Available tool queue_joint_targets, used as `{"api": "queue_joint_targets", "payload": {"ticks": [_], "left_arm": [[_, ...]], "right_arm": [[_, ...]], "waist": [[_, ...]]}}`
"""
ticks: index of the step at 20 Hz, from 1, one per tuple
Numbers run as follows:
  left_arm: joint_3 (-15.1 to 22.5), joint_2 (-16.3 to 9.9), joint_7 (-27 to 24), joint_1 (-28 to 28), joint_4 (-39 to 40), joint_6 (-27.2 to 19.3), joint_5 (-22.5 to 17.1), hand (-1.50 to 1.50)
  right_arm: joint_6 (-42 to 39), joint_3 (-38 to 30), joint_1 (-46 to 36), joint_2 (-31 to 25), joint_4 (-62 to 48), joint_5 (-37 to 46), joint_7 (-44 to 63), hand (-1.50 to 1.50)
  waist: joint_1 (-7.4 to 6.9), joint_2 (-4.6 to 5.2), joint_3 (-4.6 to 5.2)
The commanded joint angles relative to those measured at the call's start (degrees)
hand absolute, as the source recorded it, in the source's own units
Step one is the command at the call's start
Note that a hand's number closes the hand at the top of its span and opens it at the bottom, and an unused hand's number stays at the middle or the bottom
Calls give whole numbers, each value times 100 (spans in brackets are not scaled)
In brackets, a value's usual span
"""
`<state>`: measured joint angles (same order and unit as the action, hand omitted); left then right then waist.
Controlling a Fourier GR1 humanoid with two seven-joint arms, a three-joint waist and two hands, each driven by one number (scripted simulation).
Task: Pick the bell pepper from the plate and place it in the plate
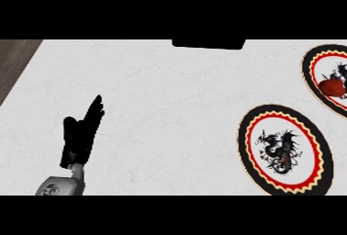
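A red bell pepper [333, 86] lies on a dragon-patterned plate [313, 69] at the far right edge, partly cut off by the view. A second plate [252, 137] with the same red, yellow and black rim and a black dragon in its middle sits nearer, at the lower right, with nothing on it. My left hand [80, 133] rests at the lower left, fingers straight and pointing up and away, far from both plates and holding nothing. My right hand does not show.
The white counter [169, 101] fills most of the view. A dark rectangular object [207, 43] sits at the counter's far edge. Dark wood floor [15, 57] shows past the counter's left edge.
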<state>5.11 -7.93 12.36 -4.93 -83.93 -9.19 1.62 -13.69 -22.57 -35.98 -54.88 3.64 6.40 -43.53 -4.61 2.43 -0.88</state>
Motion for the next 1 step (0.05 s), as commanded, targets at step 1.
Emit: {"api": "queue_joint_targets", "payload": {"ticks": [1], "left_arm": [[-84, -58, -62, 5, 80, 11, -9, 0]], "right_arm": [[146, 22, 150, -31, 14, 39, -35, -150]], "waist": [[19, 2, -1]]}}
